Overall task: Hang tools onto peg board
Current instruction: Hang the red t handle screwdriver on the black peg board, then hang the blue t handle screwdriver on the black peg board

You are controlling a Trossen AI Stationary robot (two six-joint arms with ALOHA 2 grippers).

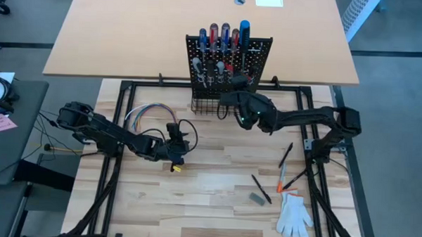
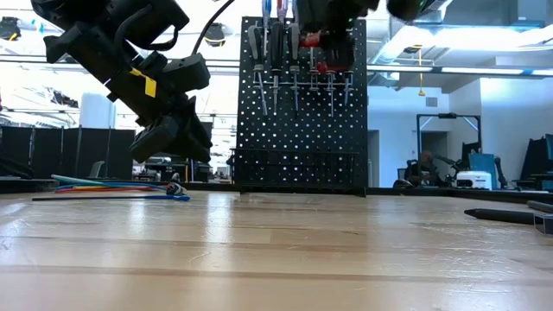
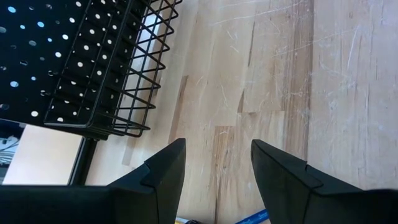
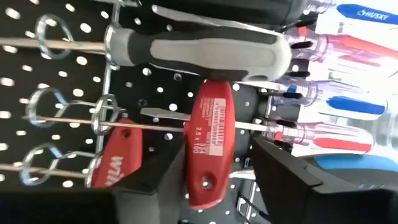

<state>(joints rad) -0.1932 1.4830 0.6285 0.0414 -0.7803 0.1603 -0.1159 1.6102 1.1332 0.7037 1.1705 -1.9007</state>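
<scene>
The black peg board [image 1: 259, 53] stands at the table's far side, with several screwdrivers [image 1: 224, 34] hung in its silver rings and a wire basket [image 1: 208, 104] at its base. My right gripper [image 1: 233, 98] is at the board's face, open. In the right wrist view its fingers [image 4: 155, 186] stand on either side of a red T-handle key [image 4: 208, 143], which hangs among the rings [image 4: 102, 115] under a grey-and-black screwdriver handle [image 4: 205, 50]. My left gripper [image 1: 178, 142] hovers open and empty above the table's left middle, and bare wood shows between its fingers [image 3: 214, 146]. My right gripper has the red key's handle [image 4: 205, 180] between its two fingers, coming level at the board's face. A gap shows between the handle and one finger [image 4: 298, 180]. Whether the other finger touches the handle, I cannot tell.
A loop of coloured wires [image 1: 144, 115] lies left of the basket. At the table's right lie loose tools [image 1: 286, 155] [image 1: 261, 189] [image 1: 292, 181], a small grey block [image 1: 256, 198] and a white glove [image 1: 293, 214]. The basket [image 3: 118, 81] is close ahead of my left gripper.
</scene>
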